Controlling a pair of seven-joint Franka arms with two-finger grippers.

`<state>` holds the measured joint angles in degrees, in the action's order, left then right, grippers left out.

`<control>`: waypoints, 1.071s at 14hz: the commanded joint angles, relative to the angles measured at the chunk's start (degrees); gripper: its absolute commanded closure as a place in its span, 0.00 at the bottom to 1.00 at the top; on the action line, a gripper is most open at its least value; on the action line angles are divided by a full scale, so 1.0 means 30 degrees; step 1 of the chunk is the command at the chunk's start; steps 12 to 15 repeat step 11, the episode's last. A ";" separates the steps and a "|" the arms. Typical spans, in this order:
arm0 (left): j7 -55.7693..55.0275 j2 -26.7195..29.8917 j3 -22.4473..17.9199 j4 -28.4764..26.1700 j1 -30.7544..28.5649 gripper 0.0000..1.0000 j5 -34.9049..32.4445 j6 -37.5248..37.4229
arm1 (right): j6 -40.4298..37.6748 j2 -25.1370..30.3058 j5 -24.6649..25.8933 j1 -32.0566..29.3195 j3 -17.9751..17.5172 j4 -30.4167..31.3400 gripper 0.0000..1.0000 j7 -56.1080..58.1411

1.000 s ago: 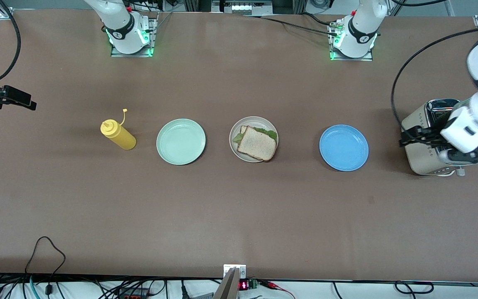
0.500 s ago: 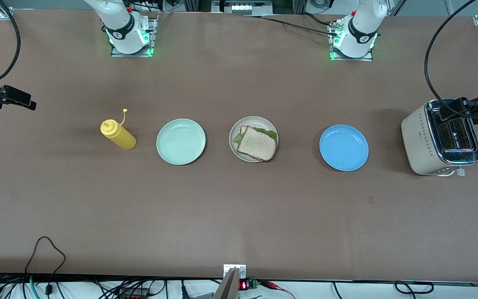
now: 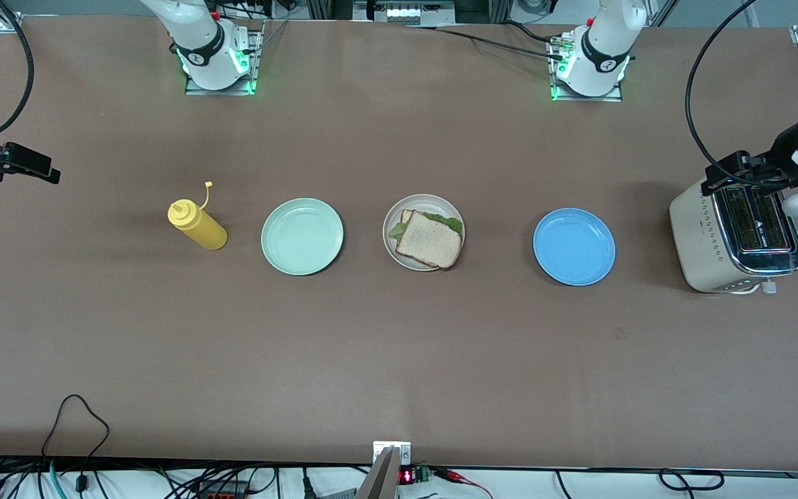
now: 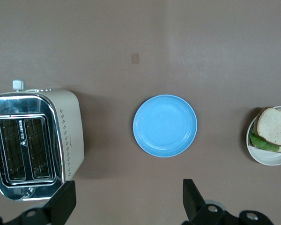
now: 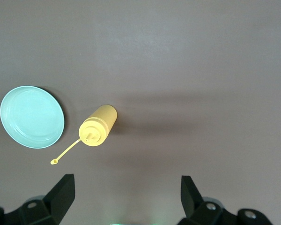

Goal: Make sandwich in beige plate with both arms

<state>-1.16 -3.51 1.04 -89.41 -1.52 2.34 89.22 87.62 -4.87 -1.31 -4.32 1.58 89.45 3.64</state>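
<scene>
Since a second ago the left arm has swung off the toaster and now hangs over its edge, left gripper spread and empty. The sandwich sits assembled in the beige plate, well apart from that toaster. The right gripper, spread wide, waits high over the mustard bottle. The task looks finished.

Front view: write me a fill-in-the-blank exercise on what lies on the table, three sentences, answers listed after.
1. The sandwich lies on the ______ plate.
2. The plate beside the yellow bottle is ______ in colour.
3. The blue plate lies between the sandwich and the ______, at the left arm's end of the table.

Missing words: beige; mint green; toaster
</scene>
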 commanded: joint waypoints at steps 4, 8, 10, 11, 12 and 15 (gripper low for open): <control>-0.0140 0.2400 0.0181 -0.3040 -0.0110 0.00 -0.0458 0.0994 | -0.0321 -0.0047 0.0085 -0.0084 -0.0058 -0.0285 0.00 -0.0186; 0.0064 0.2429 0.0152 -0.2981 -0.0198 0.00 -0.0458 0.0671 | -0.0321 -0.0018 0.0085 -0.0084 -0.0058 -0.0285 0.00 -0.0186; 0.0036 0.2488 0.0152 -0.2981 -0.0198 0.00 -0.0458 0.0525 | -0.0321 -0.0047 0.0085 -0.0084 -0.0058 -0.0285 0.00 -0.0157; -0.0022 0.2517 0.0181 -0.2952 -0.0198 0.00 -0.0458 0.0496 | -0.0321 -0.0047 0.0085 -0.0084 -0.0058 -0.0285 0.00 -0.0186; -0.0022 0.2517 0.0181 -0.2952 -0.0198 0.00 -0.0458 0.0496 | -0.0321 -0.0047 0.0085 -0.0084 -0.0058 -0.0285 0.00 -0.0186; -0.0022 0.2517 0.0181 -0.2952 -0.0198 0.00 -0.0458 0.0496 | -0.0321 -0.0047 0.0085 -0.0084 -0.0058 -0.0285 0.00 -0.0186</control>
